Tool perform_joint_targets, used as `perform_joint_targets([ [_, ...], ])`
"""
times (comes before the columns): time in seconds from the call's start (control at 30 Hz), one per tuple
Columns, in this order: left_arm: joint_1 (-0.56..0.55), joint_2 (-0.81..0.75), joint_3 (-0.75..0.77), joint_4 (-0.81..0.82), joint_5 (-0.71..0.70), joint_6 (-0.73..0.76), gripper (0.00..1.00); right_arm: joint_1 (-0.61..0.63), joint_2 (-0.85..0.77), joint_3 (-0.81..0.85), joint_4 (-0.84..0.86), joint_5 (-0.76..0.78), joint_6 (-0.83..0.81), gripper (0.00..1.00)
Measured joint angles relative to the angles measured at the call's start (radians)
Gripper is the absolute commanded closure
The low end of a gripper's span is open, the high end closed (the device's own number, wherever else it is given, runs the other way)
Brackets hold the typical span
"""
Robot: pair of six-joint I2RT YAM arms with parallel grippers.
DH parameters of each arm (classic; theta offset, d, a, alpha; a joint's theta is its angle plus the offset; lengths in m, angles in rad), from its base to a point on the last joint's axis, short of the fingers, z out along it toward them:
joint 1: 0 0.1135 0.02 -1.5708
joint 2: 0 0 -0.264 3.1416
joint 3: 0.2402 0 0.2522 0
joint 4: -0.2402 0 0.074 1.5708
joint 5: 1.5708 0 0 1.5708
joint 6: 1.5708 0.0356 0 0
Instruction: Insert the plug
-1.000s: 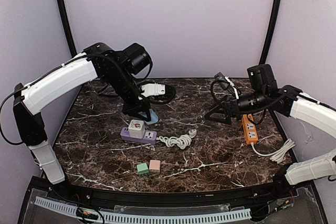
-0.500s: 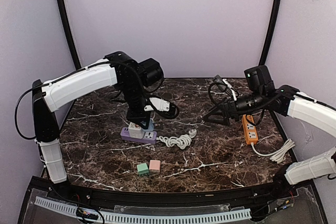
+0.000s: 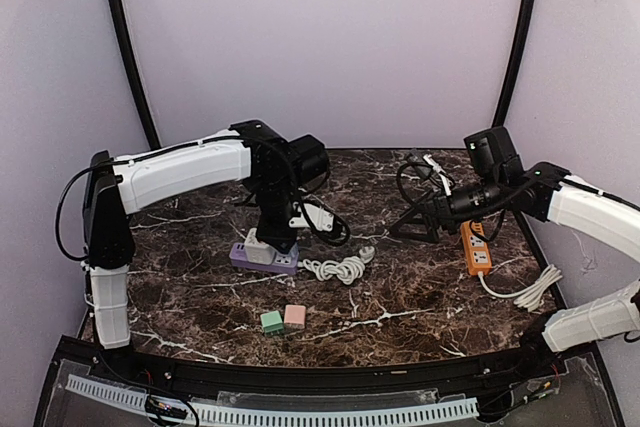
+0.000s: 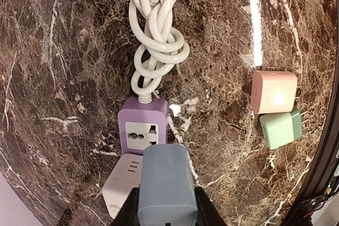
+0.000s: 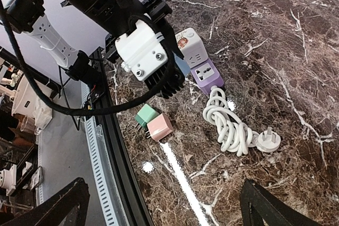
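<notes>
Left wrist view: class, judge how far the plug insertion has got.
Done: the blue plug is gripped in the left fingers. In hand: it hangs over the purple power strip, near the free socket beside the white adapter. Left: line it up and push it in; it is not seated yet.

Pale lilac walls (image 3: 330, 37) enclose a dark brown, white-veined marble desk (image 3: 420, 287). Black poles (image 3: 125, 37) rise at upper left and upper right. Light glints off the desk.

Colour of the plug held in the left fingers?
The plug is dusty blue; the left wrist view shows it best.
</notes>
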Motion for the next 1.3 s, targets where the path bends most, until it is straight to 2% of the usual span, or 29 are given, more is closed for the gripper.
perform_joint_targets([
  [0.33,0.0,0.016,-0.053,0.061,-0.056,0.02,0.99,0.0,0.023,0.004,-0.047,0.016,-0.029,0.01],
  [1.3,0.034,0.042,-0.114,0.113,-0.082,0.068,0.99,0.0,0.089,0.034,-0.075,0.026,-0.078,0.01],
])
